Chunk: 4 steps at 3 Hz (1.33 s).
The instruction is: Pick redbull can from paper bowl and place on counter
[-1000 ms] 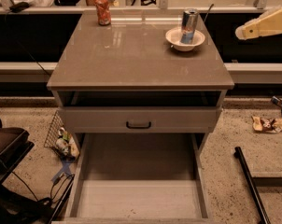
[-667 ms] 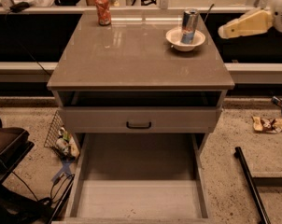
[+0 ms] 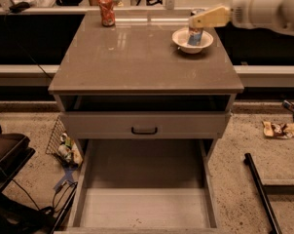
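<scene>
The redbull can (image 3: 194, 35), silver and blue, stands upright in the white paper bowl (image 3: 182, 42) at the back right of the grey-brown counter (image 3: 137, 62). My gripper (image 3: 198, 19) comes in from the right on a white arm. Its pale yellow fingers sit at the top of the can and cover its upper part.
An orange-red dented soda can (image 3: 106, 10) stands at the counter's back left. Below the counter are a drawer with a black handle (image 3: 144, 130) and an open bottom drawer (image 3: 143, 194). A wire basket (image 3: 62, 140) and litter lie on the floor.
My arm has swung left from beyond the counter's right edge, and the gripper is now at the top of the can. The view is unchanged.
</scene>
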Each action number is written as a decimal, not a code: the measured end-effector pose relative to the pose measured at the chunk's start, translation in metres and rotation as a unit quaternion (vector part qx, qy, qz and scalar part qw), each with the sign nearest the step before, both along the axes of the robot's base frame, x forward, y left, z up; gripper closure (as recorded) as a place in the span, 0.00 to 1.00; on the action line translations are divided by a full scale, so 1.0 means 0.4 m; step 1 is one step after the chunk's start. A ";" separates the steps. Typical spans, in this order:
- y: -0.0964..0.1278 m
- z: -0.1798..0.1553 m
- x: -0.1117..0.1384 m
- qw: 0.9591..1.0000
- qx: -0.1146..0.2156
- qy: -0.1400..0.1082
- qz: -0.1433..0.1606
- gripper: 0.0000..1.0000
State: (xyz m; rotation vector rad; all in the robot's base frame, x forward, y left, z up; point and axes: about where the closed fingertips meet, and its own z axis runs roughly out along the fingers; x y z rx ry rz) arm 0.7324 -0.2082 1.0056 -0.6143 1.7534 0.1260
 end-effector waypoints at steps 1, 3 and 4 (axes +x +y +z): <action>0.081 -0.051 0.155 1.000 -0.011 -0.008 -0.009 0.00; 0.100 -0.120 0.318 1.000 0.018 0.007 -0.023 0.00; 0.041 -0.139 0.364 0.998 0.034 0.016 -0.046 0.00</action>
